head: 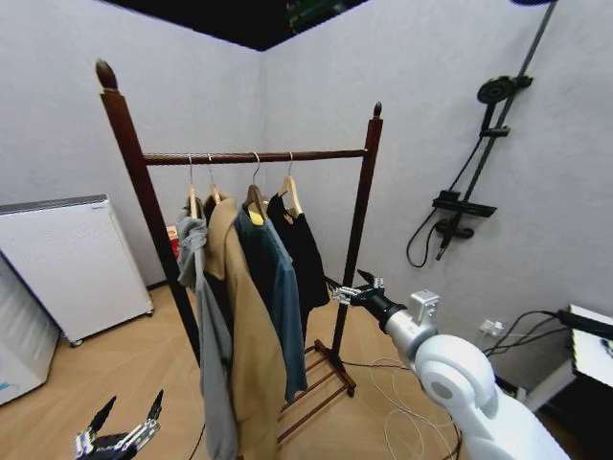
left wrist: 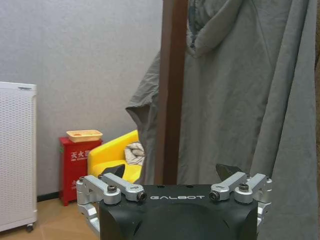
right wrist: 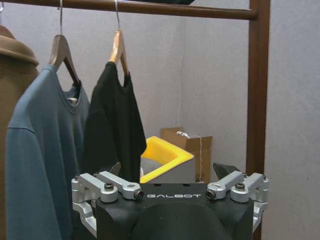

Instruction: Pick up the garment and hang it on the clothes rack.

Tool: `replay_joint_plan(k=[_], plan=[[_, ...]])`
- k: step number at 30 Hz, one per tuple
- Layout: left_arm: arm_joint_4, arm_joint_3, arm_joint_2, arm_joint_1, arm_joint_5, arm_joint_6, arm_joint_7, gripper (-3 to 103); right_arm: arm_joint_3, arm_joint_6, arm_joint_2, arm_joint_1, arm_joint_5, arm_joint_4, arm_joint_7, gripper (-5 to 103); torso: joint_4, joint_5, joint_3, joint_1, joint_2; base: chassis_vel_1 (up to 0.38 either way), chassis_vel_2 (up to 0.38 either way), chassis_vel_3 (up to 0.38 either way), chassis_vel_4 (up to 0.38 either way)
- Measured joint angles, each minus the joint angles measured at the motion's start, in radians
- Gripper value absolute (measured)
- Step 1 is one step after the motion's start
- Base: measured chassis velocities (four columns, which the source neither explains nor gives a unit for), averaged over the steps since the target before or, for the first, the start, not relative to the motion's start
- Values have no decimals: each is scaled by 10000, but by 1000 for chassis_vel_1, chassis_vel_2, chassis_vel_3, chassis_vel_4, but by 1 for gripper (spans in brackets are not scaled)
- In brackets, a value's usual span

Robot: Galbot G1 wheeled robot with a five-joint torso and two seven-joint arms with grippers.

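Our right claw [head: 347,288] is spread wide and holds nothing, level with the black T-shirt [head: 305,251] and just beside it, near the rack [head: 361,220] post. The T-shirt hangs on the bar, outermost, next to the blue shirt [head: 278,287]. Our left claw [head: 123,431] waits low, also wide. Any careless sweep could snag the shirt's hem and drag the hanger off.

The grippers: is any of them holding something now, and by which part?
Nothing is held. The right gripper is open beside the black T-shirt on the clothes rack; the left gripper is open, low.
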Motion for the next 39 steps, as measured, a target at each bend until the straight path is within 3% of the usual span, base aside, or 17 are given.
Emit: replay_joint_plan(k=[25, 39], plan=[[1, 0, 0, 0, 0, 0, -1, 100, 263, 15, 183, -458, -303, 232, -263, 100, -4, -2, 0, 0, 0, -107, -129, -128, -109], [0, 0, 0, 0, 0, 1, 0, 100, 282, 14, 247, -509, -416, 314, -289, 100, 2, -2, -1, -1, 0, 66, -76, -87, 73]])
